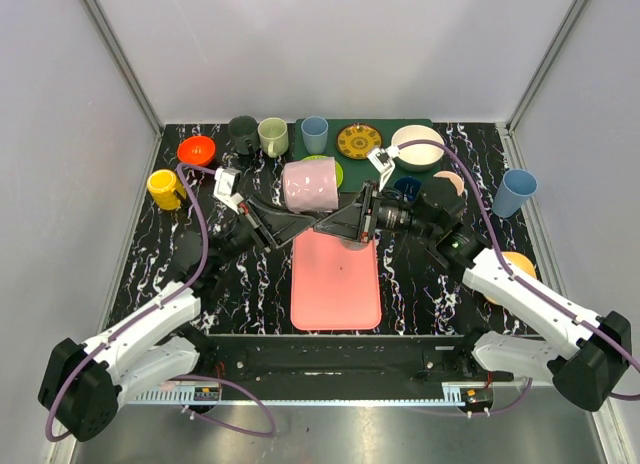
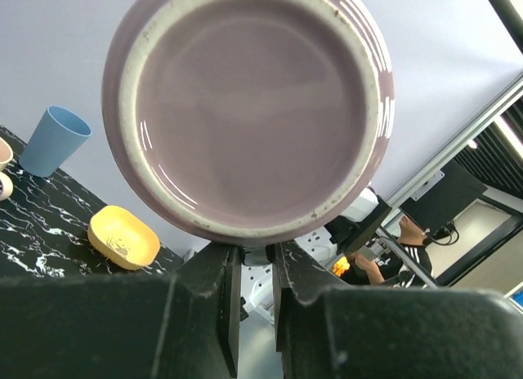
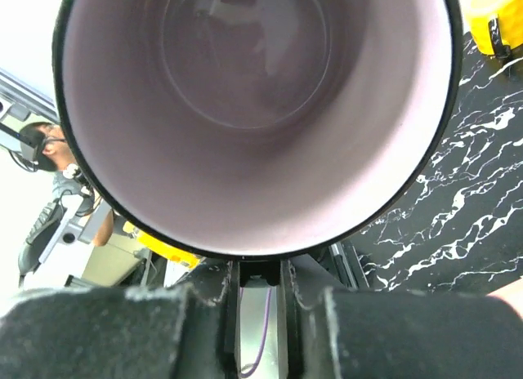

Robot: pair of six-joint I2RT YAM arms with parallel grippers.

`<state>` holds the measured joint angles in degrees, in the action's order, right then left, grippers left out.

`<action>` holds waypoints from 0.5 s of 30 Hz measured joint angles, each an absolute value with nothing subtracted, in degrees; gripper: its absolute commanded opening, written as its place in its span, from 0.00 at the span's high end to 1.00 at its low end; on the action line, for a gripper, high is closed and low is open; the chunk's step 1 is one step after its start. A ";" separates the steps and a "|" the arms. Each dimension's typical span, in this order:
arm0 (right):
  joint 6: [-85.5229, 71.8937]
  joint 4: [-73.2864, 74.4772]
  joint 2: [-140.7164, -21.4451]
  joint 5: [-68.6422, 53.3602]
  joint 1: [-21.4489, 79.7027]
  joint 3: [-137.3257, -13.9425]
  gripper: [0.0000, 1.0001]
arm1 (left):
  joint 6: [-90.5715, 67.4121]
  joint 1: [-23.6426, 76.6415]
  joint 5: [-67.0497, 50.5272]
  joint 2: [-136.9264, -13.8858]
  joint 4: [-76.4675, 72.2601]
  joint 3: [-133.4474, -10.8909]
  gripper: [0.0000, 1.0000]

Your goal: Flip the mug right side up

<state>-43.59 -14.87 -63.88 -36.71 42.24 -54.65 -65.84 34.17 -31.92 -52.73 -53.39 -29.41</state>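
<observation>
The glossy mauve mug (image 1: 310, 184) hangs on its side at 12 o'clock of the pink mat (image 1: 335, 284), its base facing the left gripper (image 2: 255, 269), nearly closed with its hold unclear, its mouth facing the right gripper (image 3: 260, 273), pinched narrow, seemingly on the handle.

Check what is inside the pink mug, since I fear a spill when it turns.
Nothing shows inside the pink mug: the right wrist view takes in its bare glossy wall and bottom. Only the opening's top edge is out of frame.
</observation>
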 measured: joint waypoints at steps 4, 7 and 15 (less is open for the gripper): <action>-43.44 -15.25 -64.01 -37.41 42.00 -54.94 1.00 | -66.19 34.50 -31.57 -52.73 -54.11 -29.43 1.00; -43.35 -15.05 -63.81 -37.32 41.95 -54.94 1.00 | -66.02 34.54 -31.55 -52.73 -54.06 -29.43 0.90; -38.35 -3.25 -58.92 -30.37 42.37 -55.02 1.00 | -60.88 36.51 -31.22 -50.52 -47.81 -29.30 0.40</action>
